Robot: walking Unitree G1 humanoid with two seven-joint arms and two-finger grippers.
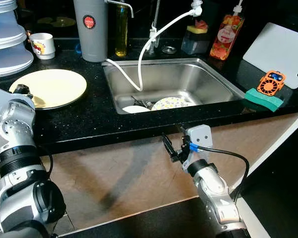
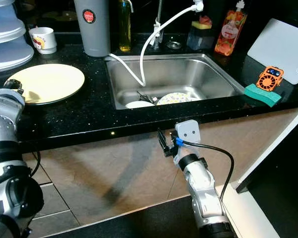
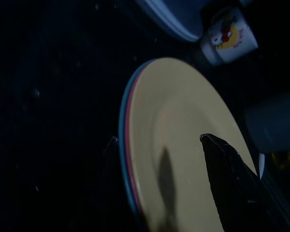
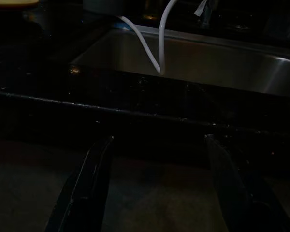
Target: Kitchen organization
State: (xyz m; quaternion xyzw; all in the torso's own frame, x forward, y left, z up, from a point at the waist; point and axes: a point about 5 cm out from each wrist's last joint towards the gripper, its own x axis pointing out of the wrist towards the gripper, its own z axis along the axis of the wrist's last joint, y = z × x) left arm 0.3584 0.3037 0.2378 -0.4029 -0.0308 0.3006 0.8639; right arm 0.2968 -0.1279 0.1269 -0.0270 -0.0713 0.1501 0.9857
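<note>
Dishes in steel sink

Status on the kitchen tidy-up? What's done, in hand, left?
Done: nothing clearly.
In hand: left gripper open, straddling the rim of the yellow plate on the counter; not gripped.
Left: patterned plate and other dishes remain in the sink. Right gripper open, below the counter edge.
</note>
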